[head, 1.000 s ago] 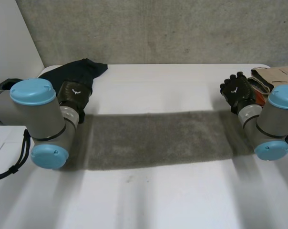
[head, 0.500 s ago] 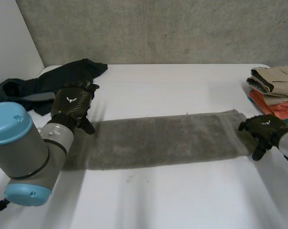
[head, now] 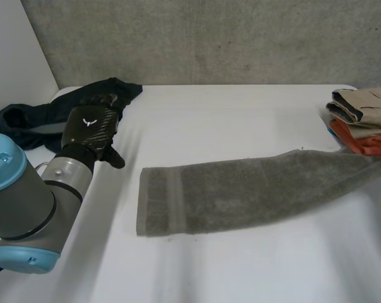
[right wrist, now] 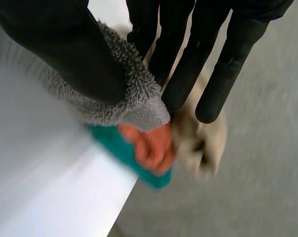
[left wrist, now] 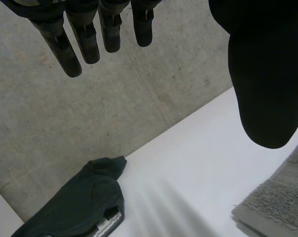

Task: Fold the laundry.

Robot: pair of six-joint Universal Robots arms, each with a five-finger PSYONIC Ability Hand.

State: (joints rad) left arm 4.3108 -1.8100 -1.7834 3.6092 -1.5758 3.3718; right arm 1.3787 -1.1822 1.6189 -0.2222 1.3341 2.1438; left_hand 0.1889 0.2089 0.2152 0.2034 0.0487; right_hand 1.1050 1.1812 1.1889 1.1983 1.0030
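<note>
Grey towel (head: 241, 189), pinched by right hand (right wrist: 60, 49) in its wrist view; left hand (head: 89, 129) spread.

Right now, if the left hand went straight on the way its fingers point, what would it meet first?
Probably the dark garment, which lies just past the open fingers of the left hand. The hand may be raised, though; then it would pass over it and reach the grey wall.
</note>
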